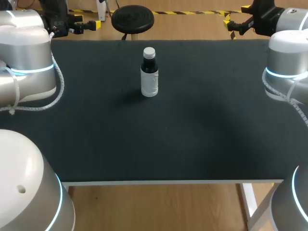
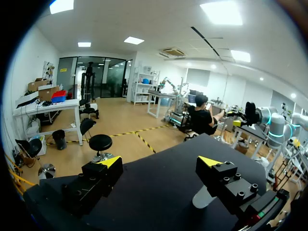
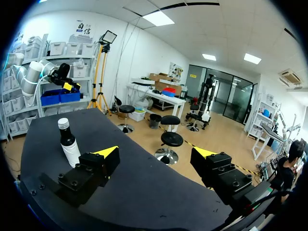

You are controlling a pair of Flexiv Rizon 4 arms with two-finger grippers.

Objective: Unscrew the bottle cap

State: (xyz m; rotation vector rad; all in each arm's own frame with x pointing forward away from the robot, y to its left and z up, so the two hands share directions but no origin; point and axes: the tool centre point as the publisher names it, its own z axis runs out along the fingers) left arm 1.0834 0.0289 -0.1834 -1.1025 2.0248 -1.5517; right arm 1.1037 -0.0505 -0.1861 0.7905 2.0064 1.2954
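Note:
A small bottle [image 1: 149,76] with dark contents, a white label and a white cap [image 1: 149,52] stands upright on the black table [image 1: 159,139], at the far middle. My left gripper [image 1: 86,26] is open past the table's far left corner, well away from the bottle. My right gripper [image 1: 236,21] is open past the far right corner, also well clear. In the left wrist view the open gripper [image 2: 160,162] holds nothing, and the bottle's white lower part [image 2: 202,198] shows behind one finger. In the right wrist view the bottle [image 3: 69,144] stands beside the open, empty gripper [image 3: 155,153].
Only the bottle stands on the black tabletop. Its white front edge [image 1: 168,182] runs along the near side. My arms' silver links sit over the left side [image 1: 26,57] and the right side [image 1: 288,62] of the table.

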